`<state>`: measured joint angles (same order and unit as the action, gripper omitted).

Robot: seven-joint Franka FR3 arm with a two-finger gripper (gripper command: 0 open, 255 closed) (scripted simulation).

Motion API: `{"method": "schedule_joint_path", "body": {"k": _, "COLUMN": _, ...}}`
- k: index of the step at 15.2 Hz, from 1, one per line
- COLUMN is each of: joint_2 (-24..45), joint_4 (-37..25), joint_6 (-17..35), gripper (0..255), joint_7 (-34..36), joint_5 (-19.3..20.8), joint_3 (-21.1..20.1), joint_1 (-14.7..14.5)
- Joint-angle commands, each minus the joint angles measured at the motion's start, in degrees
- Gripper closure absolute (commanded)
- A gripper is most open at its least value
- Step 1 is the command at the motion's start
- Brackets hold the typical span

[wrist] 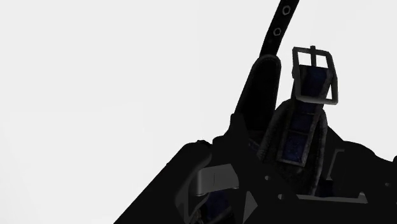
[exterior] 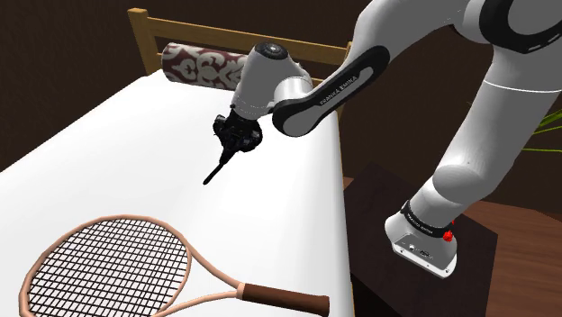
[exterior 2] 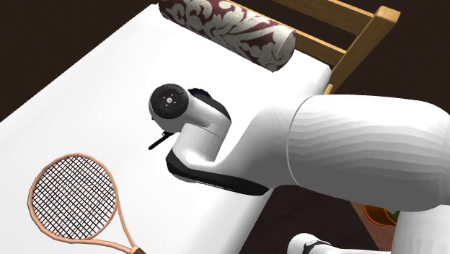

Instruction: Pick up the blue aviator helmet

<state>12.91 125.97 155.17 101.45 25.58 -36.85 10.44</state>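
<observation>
1. Found the hand [exterior: 239,132] close upon the dark, blue-panelled helmet [wrist: 299,137] above the bed [exterior: 108,135], 1 o'clock from the racket [exterior: 108,266] in the shoulder view
2. Could not tell its grip
3. Judged approach done, lift left

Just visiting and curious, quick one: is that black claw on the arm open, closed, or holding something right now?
Gripper: cannot be told. It is right at the dark helmet, black against black.
</observation>
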Motion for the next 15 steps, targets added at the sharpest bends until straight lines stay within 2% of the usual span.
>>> {"method": "schedule_joint_path", "body": {"k": 1, "joint_2": -1.1, "joint_4": -0.1, "joint_6": -0.9, "gripper": 255, "joint_7": -1.4, "joint_5": -1.8, "joint_3": -0.9, "joint_1": 0.7}}
{"method": "schedule_joint_path", "body": {"k": 12, "joint_2": -7.4, "joint_4": -2.3, "joint_6": -7.4, "gripper": 255, "joint_7": -9.2, "joint_5": -12.1, "joint_3": -4.5, "joint_1": 3.6}}
{"method": "schedule_joint_path", "body": {"k": 15, "joint_2": -8.1, "joint_4": -2.7, "joint_6": -8.2, "gripper": 255, "joint_7": -9.9, "joint_5": -13.0, "joint_3": -4.7, "joint_1": 3.7}}
